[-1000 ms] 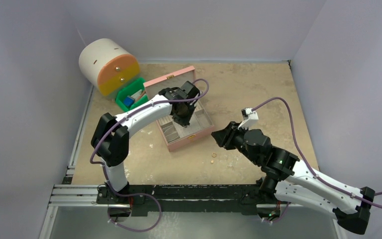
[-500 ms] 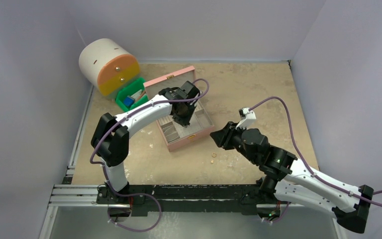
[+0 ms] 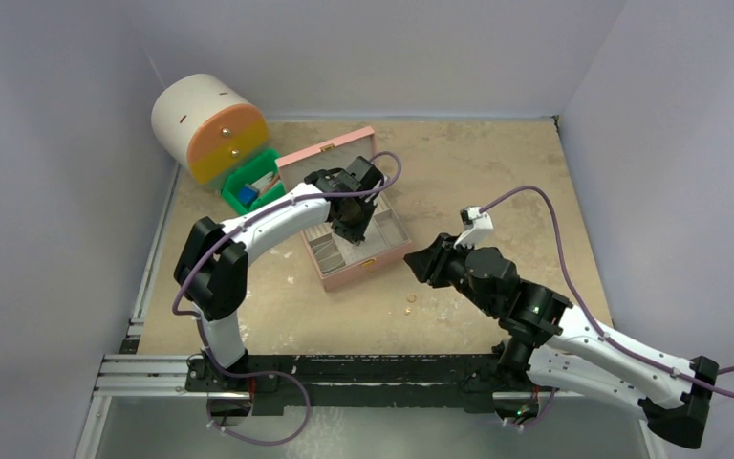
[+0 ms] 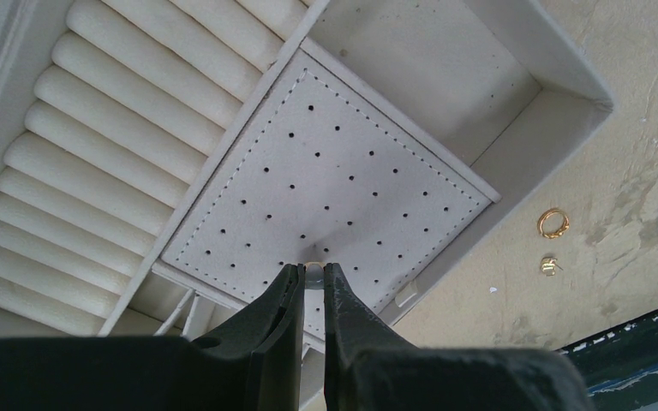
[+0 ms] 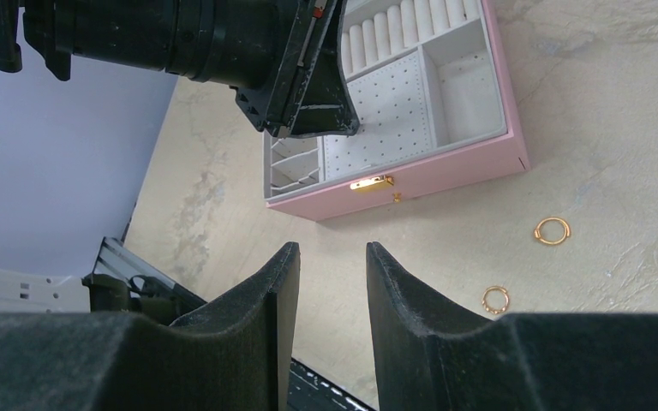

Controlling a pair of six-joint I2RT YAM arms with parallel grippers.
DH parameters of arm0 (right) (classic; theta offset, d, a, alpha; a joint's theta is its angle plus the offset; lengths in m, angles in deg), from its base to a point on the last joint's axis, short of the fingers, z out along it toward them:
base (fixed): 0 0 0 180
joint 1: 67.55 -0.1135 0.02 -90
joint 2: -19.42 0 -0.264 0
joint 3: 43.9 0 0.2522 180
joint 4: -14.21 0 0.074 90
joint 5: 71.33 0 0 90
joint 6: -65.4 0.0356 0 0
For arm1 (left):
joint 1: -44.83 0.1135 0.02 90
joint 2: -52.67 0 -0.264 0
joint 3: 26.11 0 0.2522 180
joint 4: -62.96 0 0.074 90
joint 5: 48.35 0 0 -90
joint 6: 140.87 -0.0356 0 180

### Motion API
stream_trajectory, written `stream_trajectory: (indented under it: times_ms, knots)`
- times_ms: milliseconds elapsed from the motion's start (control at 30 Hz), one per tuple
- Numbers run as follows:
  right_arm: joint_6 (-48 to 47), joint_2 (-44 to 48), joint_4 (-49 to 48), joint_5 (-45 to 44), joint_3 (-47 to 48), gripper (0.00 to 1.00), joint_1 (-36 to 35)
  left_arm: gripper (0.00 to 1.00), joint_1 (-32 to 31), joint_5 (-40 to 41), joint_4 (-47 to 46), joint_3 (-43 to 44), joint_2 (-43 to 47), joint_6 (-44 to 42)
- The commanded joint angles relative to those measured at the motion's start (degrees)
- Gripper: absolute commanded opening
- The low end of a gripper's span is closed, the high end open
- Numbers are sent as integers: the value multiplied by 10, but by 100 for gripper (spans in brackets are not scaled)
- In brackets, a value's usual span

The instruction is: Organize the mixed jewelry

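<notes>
The left gripper (image 4: 311,270) hangs over the open pink box (image 3: 371,267) at the centre of the overhead view, its black fingers (image 4: 278,308) pressed almost together and pinching what looks like a tiny pale piece (image 4: 313,273), too small to identify, right at the white perforated pad (image 4: 334,171). In the left wrist view the pad fills the middle of the frame, with the ring rolls (image 4: 94,128) at upper left. Two pieces of the mixed jewelry lie on the bare table (image 3: 497,172) just outside the box: a gold ring (image 4: 553,223) and a smaller gold piece (image 4: 550,265) at the right of that view, seen as specks (image 3: 409,304) below the box's lower right corner from overhead. The right gripper (image 5: 330,253) hovers near them, its fingers spread and holding nothing, with the box's gold clasp (image 5: 371,181) just above it in its own view.
</notes>
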Motion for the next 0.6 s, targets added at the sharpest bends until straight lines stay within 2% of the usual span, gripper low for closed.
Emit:
stream_trajectory:
  times_ms: [0, 567]
  knots:
    - [-3, -2, -30, 0, 12, 37, -2, 0, -2, -10, -16, -9, 22, -11]
    - [-9, -12, -25, 1, 26, 37, -2, 0, -2, -10, -22, -17, 48, -12]
